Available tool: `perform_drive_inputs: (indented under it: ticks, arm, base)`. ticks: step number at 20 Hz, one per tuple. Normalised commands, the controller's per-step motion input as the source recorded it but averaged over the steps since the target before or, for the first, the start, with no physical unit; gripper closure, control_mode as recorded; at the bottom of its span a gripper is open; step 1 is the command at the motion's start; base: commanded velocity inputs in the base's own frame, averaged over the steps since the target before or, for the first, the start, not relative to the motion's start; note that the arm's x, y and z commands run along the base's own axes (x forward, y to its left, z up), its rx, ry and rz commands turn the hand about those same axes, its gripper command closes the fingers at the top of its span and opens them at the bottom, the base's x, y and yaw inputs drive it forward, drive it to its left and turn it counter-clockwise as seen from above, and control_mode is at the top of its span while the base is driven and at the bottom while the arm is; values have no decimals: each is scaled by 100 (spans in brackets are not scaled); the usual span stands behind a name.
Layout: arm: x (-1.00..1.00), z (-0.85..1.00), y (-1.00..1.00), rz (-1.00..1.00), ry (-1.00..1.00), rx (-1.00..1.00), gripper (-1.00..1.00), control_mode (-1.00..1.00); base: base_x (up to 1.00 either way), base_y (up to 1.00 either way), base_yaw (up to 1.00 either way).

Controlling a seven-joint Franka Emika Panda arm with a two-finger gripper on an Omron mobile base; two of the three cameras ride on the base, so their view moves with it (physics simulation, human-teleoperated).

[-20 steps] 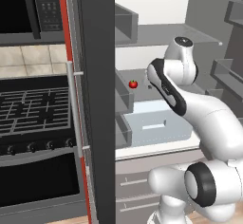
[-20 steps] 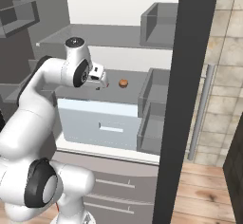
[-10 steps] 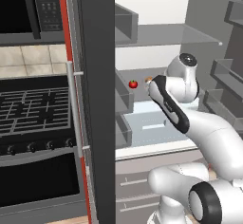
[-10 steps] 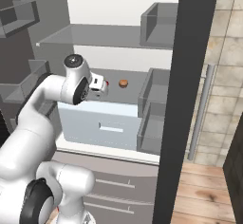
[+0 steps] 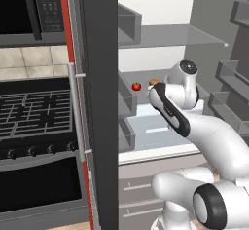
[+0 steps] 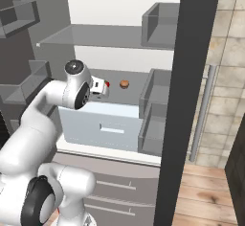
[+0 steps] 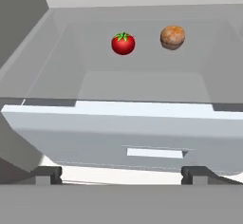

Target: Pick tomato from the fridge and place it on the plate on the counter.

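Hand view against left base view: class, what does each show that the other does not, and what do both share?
Hand view alone: the jaws' two dark tips, set wide apart at the bottom. Left base view alone: the black oven, the microwave, the fridge door edge and the white arm. Both: the tomato and the brownish round item side by side, apart, on the grey shelf behind the drawer.

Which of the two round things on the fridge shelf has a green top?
The tomato, glossy red with a small green stem top. The brownish-orange round item beside it is dull and has no green.
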Motion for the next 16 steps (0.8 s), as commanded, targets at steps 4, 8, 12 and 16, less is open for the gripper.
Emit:
perform_drive_inputs:
  ticks: [4, 8, 12, 16]
  arm:
    - [35, 0, 6, 0, 3, 0, -100, -100]
    - [28, 0, 8, 0, 0, 0, -100, -100]
    - [35, 0, 14, 0, 0, 0, -100, -100]
    - [23, -6, 14, 0, 0, 0, -100, -100]
  base:
    - [0, 0, 0]
    - [0, 0, 0]
    - [0, 0, 0]
    - [0, 0, 0]
